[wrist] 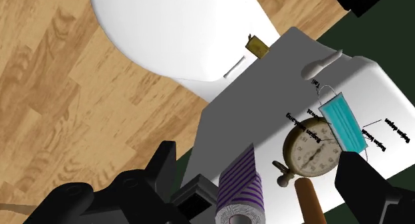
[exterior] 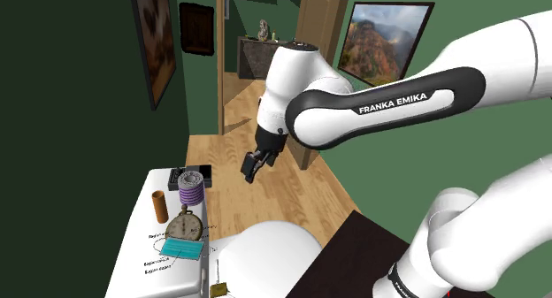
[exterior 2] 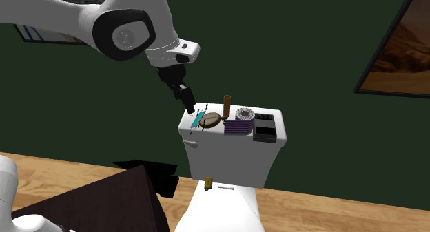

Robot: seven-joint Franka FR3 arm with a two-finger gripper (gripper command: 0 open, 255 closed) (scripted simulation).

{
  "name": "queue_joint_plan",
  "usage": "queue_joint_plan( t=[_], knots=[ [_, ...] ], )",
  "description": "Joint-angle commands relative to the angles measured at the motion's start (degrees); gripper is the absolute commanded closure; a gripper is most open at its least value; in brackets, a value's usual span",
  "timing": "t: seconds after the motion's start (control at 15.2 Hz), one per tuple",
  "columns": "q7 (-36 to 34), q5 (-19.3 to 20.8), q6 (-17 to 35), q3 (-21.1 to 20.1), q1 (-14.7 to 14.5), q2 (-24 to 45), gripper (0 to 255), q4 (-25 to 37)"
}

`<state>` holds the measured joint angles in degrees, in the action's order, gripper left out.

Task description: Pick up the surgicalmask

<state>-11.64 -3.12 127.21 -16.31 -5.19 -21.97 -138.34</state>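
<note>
**Q:** What is the biggest thing here?

**A:** A white robot arm with dark joints [exterior: 389, 102]. It reaches over a white toilet [exterior 2: 231, 158] that stands on a wooden plank floor [wrist: 60, 90] against a dark green wall [exterior 2: 310, 38].

**Q:** And the hand?

**A:** The all-black two-finger gripper [exterior: 248, 170] hangs in the air in front of the tank, higher than its lid, touching nothing. Its jaws stand wide apart and hold nothing.

**Q:** What lies on the lid?

**A:** A row of small things. At one end is a flat black box [exterior 2: 266, 127], then a white roll with purple stripes [wrist: 241, 186], then a round brass-coloured pocket watch [wrist: 309, 146] lying face up. A short brown cylinder [exterior 2: 227, 102] stands upright behind them.

**Q:** Where is the mask?

**A:** The pale blue rectangular surgical mask [wrist: 342, 123] lies flat at the other end of the lid, right beside the watch. In the second exterior view, that is the lid's left end, just below the gripper.
</note>
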Motion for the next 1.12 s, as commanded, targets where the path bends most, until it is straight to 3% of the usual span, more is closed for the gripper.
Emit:
queue_joint_plan(
  t=[0.0, 0.26, 0.59, 1.06],
  knots=[
    [-1.78, 1.82, 3.71, -2.06, 0.09, 3.96, 0, 1.03],
    [-6.51, 7.66, 9.87, -5.88, 0.69, 12.06, 0, 3.76],
    [-15.22, 19.48, 15.12, -9.08, 0.63, 23.25, 0, 9.15],
    [-27.46, 37.75, 17.24, -7.20, -5.26, 39.35, 0, 20.39]
  ],
)
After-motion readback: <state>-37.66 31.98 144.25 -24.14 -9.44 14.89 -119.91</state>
